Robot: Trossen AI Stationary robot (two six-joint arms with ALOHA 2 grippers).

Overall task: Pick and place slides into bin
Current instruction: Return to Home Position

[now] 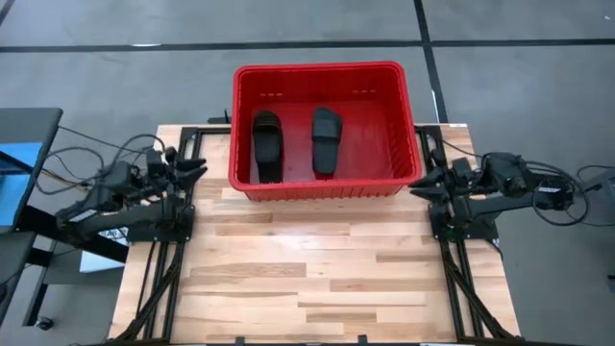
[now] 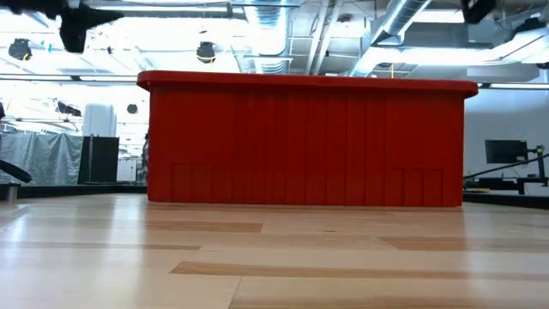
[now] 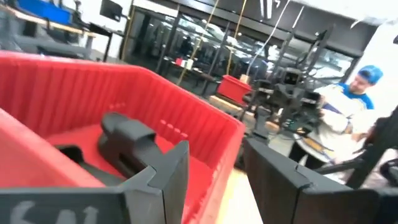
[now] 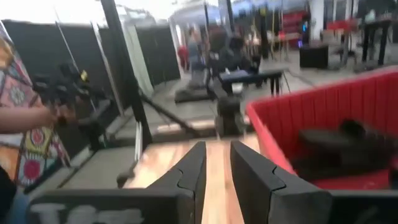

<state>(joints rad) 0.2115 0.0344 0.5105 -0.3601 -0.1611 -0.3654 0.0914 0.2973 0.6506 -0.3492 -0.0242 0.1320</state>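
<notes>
L hand (image 1: 199,168) spread, R hand (image 1: 416,185) narrowly parted; arms folded beside bin (image 1: 327,68)

Bin (image 1: 327,68) upper centre of frame, on table (image 1: 317,279). Inside I see left slide (image 1: 267,146), right slide (image 1: 327,141) side by side. Left gripper (image 1: 197,169), right gripper (image 1: 420,183) flank bin.

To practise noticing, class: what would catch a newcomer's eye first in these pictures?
The bright red bin at the far middle of the table, filling the low view. Inside lie two black slides side by side. The left arm and right arm are moving at the table's sides.
</notes>
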